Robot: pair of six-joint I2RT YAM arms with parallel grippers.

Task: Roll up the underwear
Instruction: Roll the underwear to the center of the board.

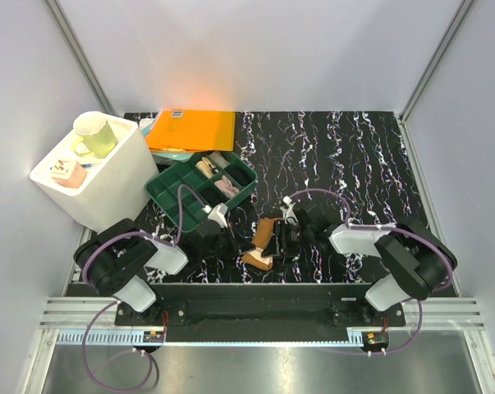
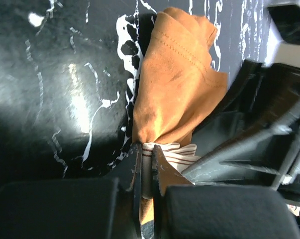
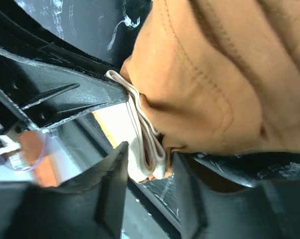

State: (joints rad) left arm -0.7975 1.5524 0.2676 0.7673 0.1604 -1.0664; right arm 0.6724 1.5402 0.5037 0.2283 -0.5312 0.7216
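The brown underwear [image 1: 263, 240] is bunched near the table's front middle, between my two grippers. In the left wrist view the brown fabric [image 2: 177, 84] hangs ahead of my left gripper [image 2: 147, 159], which is shut on the pale striped waistband [image 2: 172, 152]. In the right wrist view my right gripper [image 3: 147, 164] opens at the folded pale waistband [image 3: 150, 149] from the other side, with the brown cloth [image 3: 214, 74] bulging above it. In the top view my left gripper [image 1: 235, 234] and right gripper [image 1: 278, 240] face each other across the garment. The black underwear is out of view.
A green compartment tray [image 1: 175, 190] with rolled pale items sits behind the left arm. A white bin [image 1: 120, 176] holding a green cup [image 1: 95, 134] stands at the left. An orange folder [image 1: 191, 130] lies at the back. Dark marbled tabletop [image 1: 354, 164] extends to the right.
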